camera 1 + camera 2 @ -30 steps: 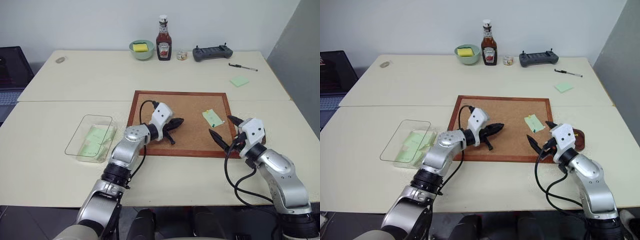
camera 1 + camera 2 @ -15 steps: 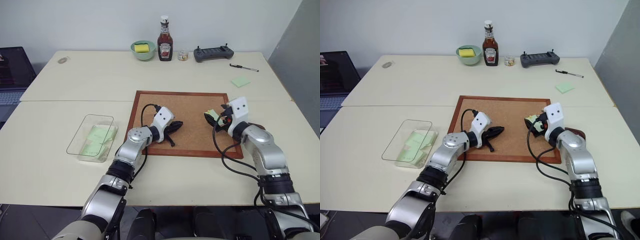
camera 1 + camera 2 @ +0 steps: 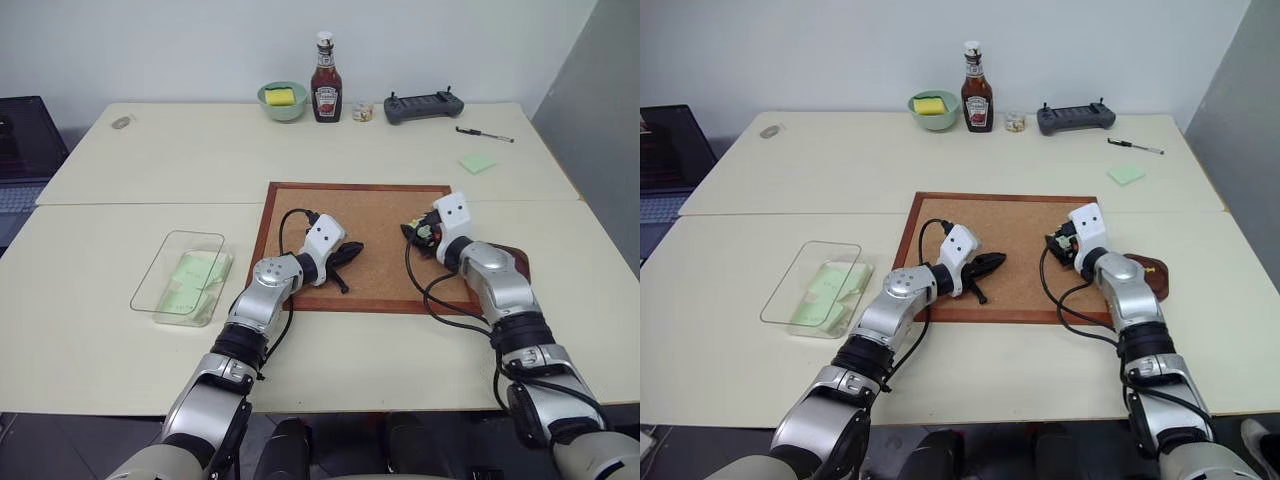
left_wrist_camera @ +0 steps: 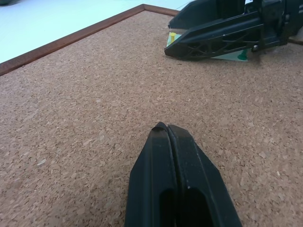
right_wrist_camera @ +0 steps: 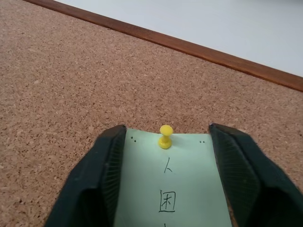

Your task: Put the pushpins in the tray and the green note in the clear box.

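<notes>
On the worktop (image 3: 1060, 390) we see a corkboard (image 3: 1012, 235) with both our claws over it. Our left claw (image 3: 992, 264) rests shut near the board's middle. Our right claw (image 3: 1058, 245) sits at the green note (image 3: 1064, 243) by the right edge; its fingers are hard to make out. The dark tray (image 3: 1152, 276) lies just right of the board, the clear box (image 3: 815, 282) well left.

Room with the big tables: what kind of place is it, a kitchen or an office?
Probably an office or workroom, not a kitchen. There is a laptop at the table edge, a corkboard with a pinned green note, and a pen beside a sticky pad. The ketchup bottle is the odd one out.
</notes>
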Motion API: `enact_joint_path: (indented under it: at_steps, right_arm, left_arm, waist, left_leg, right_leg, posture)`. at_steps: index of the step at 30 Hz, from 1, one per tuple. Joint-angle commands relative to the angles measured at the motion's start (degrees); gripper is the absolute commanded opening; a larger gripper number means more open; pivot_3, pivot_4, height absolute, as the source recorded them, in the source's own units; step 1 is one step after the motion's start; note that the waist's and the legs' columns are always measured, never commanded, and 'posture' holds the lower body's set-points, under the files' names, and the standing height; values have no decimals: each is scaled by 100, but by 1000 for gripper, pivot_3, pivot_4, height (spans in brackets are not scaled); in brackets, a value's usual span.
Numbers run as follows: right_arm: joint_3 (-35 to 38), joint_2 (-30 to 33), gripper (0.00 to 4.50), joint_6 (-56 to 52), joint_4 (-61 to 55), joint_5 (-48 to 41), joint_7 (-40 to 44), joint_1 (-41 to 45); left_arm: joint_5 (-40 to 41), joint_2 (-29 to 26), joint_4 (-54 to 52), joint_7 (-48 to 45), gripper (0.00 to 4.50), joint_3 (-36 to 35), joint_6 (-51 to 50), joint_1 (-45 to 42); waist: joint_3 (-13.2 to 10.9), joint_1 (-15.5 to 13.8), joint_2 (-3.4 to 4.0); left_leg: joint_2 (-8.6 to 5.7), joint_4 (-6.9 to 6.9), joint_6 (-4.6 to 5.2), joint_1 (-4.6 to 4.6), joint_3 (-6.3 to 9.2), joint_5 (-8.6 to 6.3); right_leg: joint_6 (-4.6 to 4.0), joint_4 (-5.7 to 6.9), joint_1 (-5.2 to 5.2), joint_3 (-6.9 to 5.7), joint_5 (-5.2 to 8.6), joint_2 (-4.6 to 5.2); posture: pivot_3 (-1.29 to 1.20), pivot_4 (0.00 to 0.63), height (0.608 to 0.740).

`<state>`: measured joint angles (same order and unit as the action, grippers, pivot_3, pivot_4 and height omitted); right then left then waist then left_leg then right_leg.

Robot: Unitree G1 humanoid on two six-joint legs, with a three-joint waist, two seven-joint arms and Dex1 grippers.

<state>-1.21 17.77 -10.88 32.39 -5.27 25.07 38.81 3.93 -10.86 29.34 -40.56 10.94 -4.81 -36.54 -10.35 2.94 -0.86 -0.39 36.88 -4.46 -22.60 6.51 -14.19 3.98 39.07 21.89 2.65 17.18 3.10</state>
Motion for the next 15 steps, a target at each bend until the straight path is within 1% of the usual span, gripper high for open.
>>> enact_joint_path:
  at_steps: [1, 4, 6, 10, 15]
  right_arm:
    - [128, 33, 1964, 184, 42, 45, -85, 168]
    - [146, 45, 1310, 222, 86, 43, -95, 182]
    - [152, 53, 968, 230, 77, 37, -96, 188]
    - [160, 73, 64, 232, 38, 31, -94, 180]
    - [187, 119, 29, 214, -31, 21, -90, 153]
  left_arm:
    - [-72, 53, -72, -8, 0, 83, -80, 127]
    - [-76, 59, -84, -13, 0, 79, -93, 139]
    - [-77, 64, -94, -17, 0, 81, -98, 154]
    - [-86, 72, -115, -19, 0, 90, -103, 182]
    - [-95, 73, -137, -19, 0, 92, -112, 202]
  waist:
    - [0, 0, 0]
    - [0, 0, 0]
    - [0, 0, 0]
    - [0, 0, 0]
    - [0, 0, 0]
  left_leg:
    - [0, 0, 0, 0, 0, 0]
    - [-1, 0, 0, -1, 0, 0]
    - [-1, 0, 0, -1, 0, 0]
    - [-1, 0, 0, -1, 1, 0]
    - [-1, 0, 0, -1, 1, 0]
  right_leg:
    - [0, 0, 0, 0, 0, 0]
    - [0, -1, 0, 0, 0, 0]
    - [0, -1, 0, 0, 0, 0]
    - [0, -1, 0, 0, 0, 1]
    - [0, -1, 0, 0, 0, 1]
  posture:
    - [0, 150, 740]
    - [0, 150, 740]
    - [0, 150, 740]
    - [0, 150, 740]
    - [0, 150, 740]
